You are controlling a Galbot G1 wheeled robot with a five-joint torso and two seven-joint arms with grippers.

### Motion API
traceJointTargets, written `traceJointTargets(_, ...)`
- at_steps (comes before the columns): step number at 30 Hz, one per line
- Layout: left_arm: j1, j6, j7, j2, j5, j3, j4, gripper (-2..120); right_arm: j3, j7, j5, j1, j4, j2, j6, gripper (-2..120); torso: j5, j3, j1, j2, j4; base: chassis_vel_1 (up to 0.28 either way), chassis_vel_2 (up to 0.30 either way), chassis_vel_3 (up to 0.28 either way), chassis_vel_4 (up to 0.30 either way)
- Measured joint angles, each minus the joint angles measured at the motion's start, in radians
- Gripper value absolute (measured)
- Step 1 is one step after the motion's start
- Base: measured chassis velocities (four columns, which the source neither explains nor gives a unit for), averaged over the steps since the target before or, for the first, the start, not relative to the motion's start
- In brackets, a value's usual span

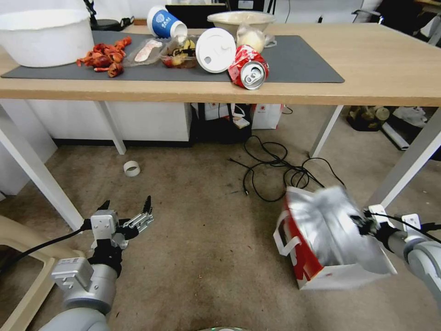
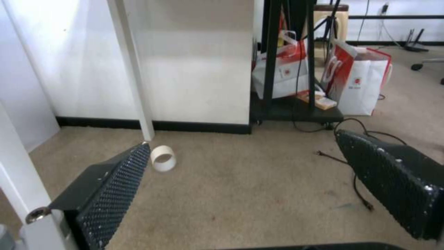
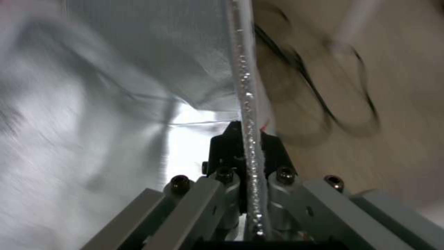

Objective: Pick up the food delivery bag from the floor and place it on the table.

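Here the right gripper (image 1: 363, 224) has its fingers pinched on the thin top edge of the food delivery bag (image 1: 321, 243), a boxy white paper bag with red sides, crinkled silver foil lining and flat white handles, tilted over the floor (image 1: 206, 257). The left gripper (image 1: 126, 212) hangs low with its dimpled black pads (image 2: 116, 187) spread apart, a small white tape ring (image 2: 163, 158) just beyond one fingertip. The light-wood table (image 1: 367, 69) with its smooth dark grey mat (image 1: 298, 64) lies well beyond both.

Carpet (image 1: 206, 257): brownish-grey, stained. White wall panel (image 2: 199, 69) with black skirting (image 2: 199, 126) behind. Black cables (image 1: 275, 170) loose on carpet. White tape roll (image 1: 132, 168) near a white leg (image 1: 110, 126). Small white bags (image 2: 365, 83) beside a black stand (image 2: 273, 59).
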Motion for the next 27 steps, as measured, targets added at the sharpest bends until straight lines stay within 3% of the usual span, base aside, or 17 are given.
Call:
traceJointTargets(1, 0.004, 0.001, -0.004, 0.003, -0.006, -0.007, 0.000, 100, -0.004, -0.088, 0.033, -0.016, 0.091, -0.043, 0.075, 0, -0.0002, 0.000, 0.000, 0.000, 0.0000, 0.000, 0.000, 0.000, 0.000)
traceJointTargets(3, 0.005, 0.001, -0.005, 0.003, -0.011, -0.009, 0.000, 100, -0.013, -0.115, 0.054, -0.017, 0.129, -0.070, 0.101, 0, -0.0002, 0.000, 0.000, 0.000, 0.0000, 0.000, 0.000, 0.000, 0.000)
traceJointTargets(5, 0.008, 0.001, -0.010, 0.003, -0.028, -0.015, -0.001, 100, -0.042, -0.171, 0.129, 0.004, 0.209, -0.160, 0.140, 0, -0.0003, 0.000, 0.000, 0.000, 0.0003, 0.000, 0.000, 0.000, 0.000)
traceJointTargets(6, 0.008, 0.001, -0.010, 0.003, -0.028, -0.015, -0.001, 100, -0.042, -0.171, 0.129, 0.004, 0.209, -0.160, 0.140, 0, -0.0003, 0.000, 0.000, 0.000, 0.0003, 0.000, 0.000, 0.000, 0.000)
traceJointTargets(12, 0.009, 0.001, -0.029, -0.001, -0.060, -0.023, -0.001, 100, -0.072, -0.298, 0.283, 0.042, 0.287, -0.337, 0.128, 0, -0.0003, 0.000, 0.000, 0.000, 0.0001, 0.000, 0.000, 0.000, 0.000)
traceJointTargets(13, 0.009, -0.005, -0.035, -0.003, -0.072, -0.025, -0.001, 100, -0.078, -0.388, 0.319, 0.055, 0.288, -0.407, 0.136, 0, -0.0002, 0.000, 0.000, 0.000, 0.0002, 0.000, 0.000, 0.000, 0.000)
traceJointTargets(18, 0.007, -0.015, -0.043, -0.003, -0.087, -0.027, -0.001, 100, -0.086, -0.545, 0.395, 0.086, 0.262, -0.488, 0.185, 0, -0.0002, 0.000, 0.000, 0.000, 0.0001, 0.000, 0.000, 0.000, 0.000)
traceJointTargets(20, 0.003, -0.022, -0.049, -0.003, -0.099, -0.027, -0.001, 100, -0.131, -0.684, 0.453, 0.151, 0.216, -0.551, 0.237, 0, 0.0000, 0.000, 0.000, 0.000, 0.0002, 0.000, 0.000, 0.000, 0.000)
traceJointTargets(27, -0.002, -0.024, -0.051, 0.001, -0.118, -0.028, -0.001, 100, -0.173, -0.859, 0.436, 0.211, 0.161, -0.604, 0.293, 0, -0.0001, 0.000, 0.000, 0.000, 0.0000, 0.000, 0.000, 0.000, 0.000)
